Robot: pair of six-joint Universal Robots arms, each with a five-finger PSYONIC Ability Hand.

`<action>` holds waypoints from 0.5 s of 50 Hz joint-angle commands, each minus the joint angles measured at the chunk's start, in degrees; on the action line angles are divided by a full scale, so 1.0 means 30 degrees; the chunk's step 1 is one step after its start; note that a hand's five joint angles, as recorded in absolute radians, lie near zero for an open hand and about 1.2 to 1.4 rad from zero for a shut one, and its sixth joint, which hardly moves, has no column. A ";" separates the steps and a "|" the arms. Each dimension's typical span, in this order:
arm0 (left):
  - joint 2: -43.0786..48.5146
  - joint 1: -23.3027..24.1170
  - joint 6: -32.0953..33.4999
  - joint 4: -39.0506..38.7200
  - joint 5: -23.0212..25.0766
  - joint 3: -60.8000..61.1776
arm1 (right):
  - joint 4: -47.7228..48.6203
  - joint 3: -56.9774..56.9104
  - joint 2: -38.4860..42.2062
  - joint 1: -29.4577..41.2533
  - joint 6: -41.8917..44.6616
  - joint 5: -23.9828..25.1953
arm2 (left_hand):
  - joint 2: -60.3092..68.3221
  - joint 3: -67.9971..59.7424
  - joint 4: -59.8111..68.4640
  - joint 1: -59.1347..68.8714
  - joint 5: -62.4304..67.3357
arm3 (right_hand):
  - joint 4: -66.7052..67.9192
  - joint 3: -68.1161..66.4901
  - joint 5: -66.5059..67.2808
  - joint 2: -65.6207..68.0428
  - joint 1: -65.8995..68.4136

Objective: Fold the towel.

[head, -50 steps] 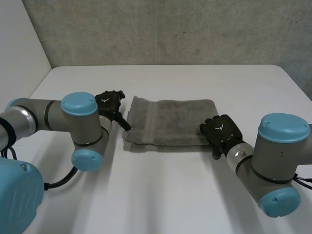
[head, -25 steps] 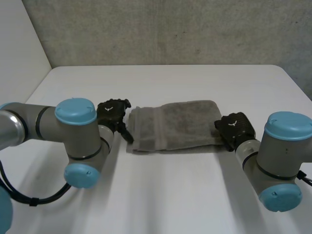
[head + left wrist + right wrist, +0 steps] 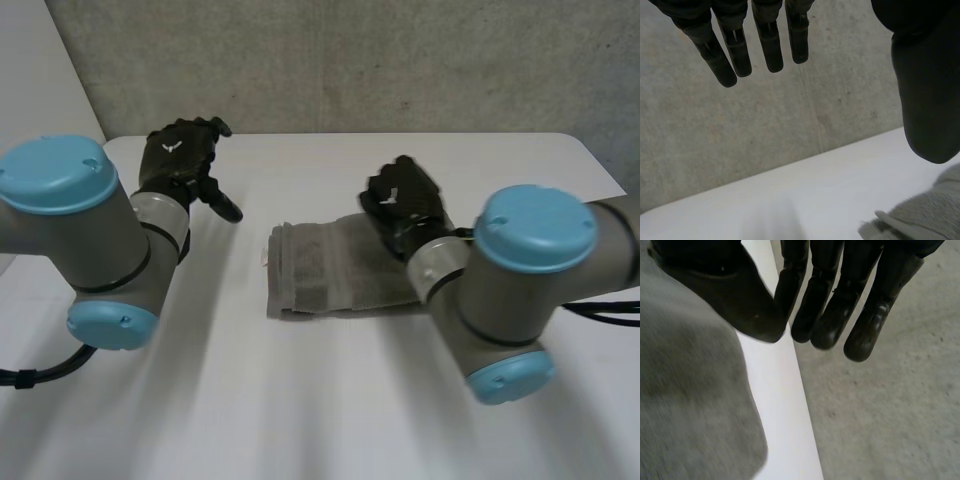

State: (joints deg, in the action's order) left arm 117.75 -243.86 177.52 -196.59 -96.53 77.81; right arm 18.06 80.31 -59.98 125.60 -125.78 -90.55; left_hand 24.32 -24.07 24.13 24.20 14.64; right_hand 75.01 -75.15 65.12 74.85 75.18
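Grey terry, the towel (image 3: 325, 270) lies folded into a flat band on the white counter (image 3: 330, 400), between the two hands. Its layered end, crossed by a woven stripe, faces the left hand's side.

The left hand (image 3: 178, 160) is held up off the counter, well apart from the towel, with nothing in it. In its own wrist view the fingers (image 3: 732, 50) hang straight and slightly spread, and the thumb (image 3: 925, 100) stands far off from them, so the hand is wide. Beyond the thumb's tip, a folded corner of the towel (image 3: 920, 220) rests on the counter (image 3: 790, 195). Past the fingertips rises a rough concrete wall (image 3: 765, 125).

The right hand (image 3: 405, 198) sits over the towel's other end, at the far corner of the cloth. In its wrist view the fingers (image 3: 822, 305) are straight and close together, with the thumb (image 3: 735, 295) just beside them. Nothing is pinched between them, so this hand is loose and holds nothing. The towel (image 3: 685, 390) spreads under the thumb and palm. The palm does not touch the cloth. A strip of bare counter (image 3: 782, 410) runs under the fingers, and the fingertips reach out past the cloth's edge toward the wall.
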 commanded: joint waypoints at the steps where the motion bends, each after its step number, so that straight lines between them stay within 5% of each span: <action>1: -0.0167 -0.0247 -0.0052 0.0022 0.0008 0.0226 | -0.1478 -0.0404 0.0454 0.0967 -0.1461 -0.1224 | -0.0215 0.0131 -0.0153 -0.0177 -0.0321 | -1.5138 1.5185 -1.5175 -1.5084 -1.5194; 7: -0.0226 -0.0247 -0.0052 0.0022 0.1173 0.1424 | -0.1537 0.2350 -0.1538 -0.3574 -0.7526 -0.0023 | -0.0663 0.0579 -0.0600 -0.0624 -0.0769 | -1.6036 1.6083 -1.6073 -1.5982 -1.6092; 12: -0.0255 -0.0306 -0.0111 0.0022 0.2933 0.1982 | -0.1742 0.5157 -0.2505 -0.7991 -1.0395 0.4684 | -0.1610 0.1526 -0.1547 -0.1572 -0.1716 | -1.5755 1.5802 -1.5792 -1.5701 -1.5811; 25: -0.0255 -0.0276 -0.0169 0.0022 0.3554 0.2306 | -0.1362 0.6510 -0.1541 -0.9463 -1.1010 0.6129 | -0.4027 0.3944 -0.3965 -0.3989 -0.4133 | -1.5644 1.5691 -1.5681 -1.5590 -1.5700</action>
State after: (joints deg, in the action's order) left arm 116.98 -244.66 177.13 -196.53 -85.52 84.72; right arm 13.18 99.84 -66.94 96.92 -158.52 -72.06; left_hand 15.68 -15.42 16.07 16.00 4.98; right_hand 29.44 -29.36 17.67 29.49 29.11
